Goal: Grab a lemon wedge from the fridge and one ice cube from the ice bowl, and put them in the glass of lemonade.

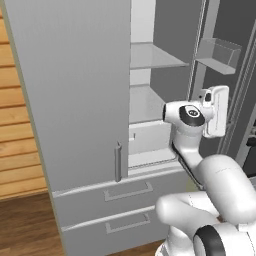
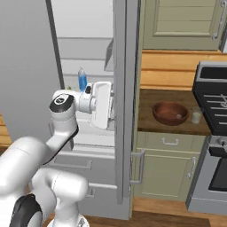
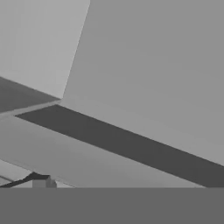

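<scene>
- The jaws themselves are hidden behind the white hand in both base views, and no fingertips can be made out in the hand view, so it cannot be told how far they stand apart or whether anything is held.
- The gripper point(image 2: 111, 116) is seen at the fridge's open right door point(image 2: 125, 102), pointed toward the door's inner side, at the level of the middle shelf.
- In the hand view, flat grey panels and a dark band are shown close up.
- The fridge point(image 1: 75, 100) is shown with its left door shut and its right compartment open; bare shelves point(image 1: 152, 56) and a door bin point(image 1: 220, 55) are seen inside.
- A blue bottle point(image 2: 82, 80) is seen standing on a shelf behind the hand; a small yellow-green speck just left of it may be the lemon wedge, but it is too small to tell.
- The open door stands between the arm and the wooden counter point(image 2: 146, 126).
- The ice bowl point(image 2: 170, 112) is set on that counter, with the glass of lemonade point(image 2: 196, 115) just to its right, beside the stove point(image 2: 215, 102).
- A pale speck, perhaps the ice cube point(image 2: 178, 116), is seen in the bowl.
</scene>
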Available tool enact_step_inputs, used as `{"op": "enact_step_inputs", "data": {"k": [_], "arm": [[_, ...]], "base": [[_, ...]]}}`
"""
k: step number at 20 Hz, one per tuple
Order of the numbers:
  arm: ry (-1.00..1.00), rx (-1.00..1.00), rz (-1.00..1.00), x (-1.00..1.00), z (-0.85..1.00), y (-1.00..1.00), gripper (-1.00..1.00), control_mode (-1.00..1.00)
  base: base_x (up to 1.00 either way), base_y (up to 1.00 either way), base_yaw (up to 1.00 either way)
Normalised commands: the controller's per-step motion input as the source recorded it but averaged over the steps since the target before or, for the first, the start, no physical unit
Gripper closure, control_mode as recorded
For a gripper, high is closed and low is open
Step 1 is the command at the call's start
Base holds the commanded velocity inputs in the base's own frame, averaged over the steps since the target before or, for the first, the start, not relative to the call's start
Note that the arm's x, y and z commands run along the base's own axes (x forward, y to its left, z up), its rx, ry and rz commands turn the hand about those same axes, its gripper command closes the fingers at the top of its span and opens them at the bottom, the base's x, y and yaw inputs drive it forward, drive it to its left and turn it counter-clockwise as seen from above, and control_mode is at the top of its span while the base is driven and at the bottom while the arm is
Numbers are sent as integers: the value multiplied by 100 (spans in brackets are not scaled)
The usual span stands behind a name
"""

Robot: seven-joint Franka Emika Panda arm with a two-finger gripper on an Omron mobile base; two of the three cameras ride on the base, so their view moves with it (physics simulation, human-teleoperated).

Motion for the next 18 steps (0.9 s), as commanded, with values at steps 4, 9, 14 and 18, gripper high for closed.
{"op": "enact_step_inputs", "data": {"k": [4,9,14,18], "arm": [[11,0,-2,-6,1,-89,-100,-100],[7,0,0,-2,0,1,-100,-100],[0,1,0,0,0,75,-100,-100],[-4,7,0,17,0,99,-100,-100]], "base": [[0,0,0],[0,0,0],[0,0,0],[0,0,0]]}}
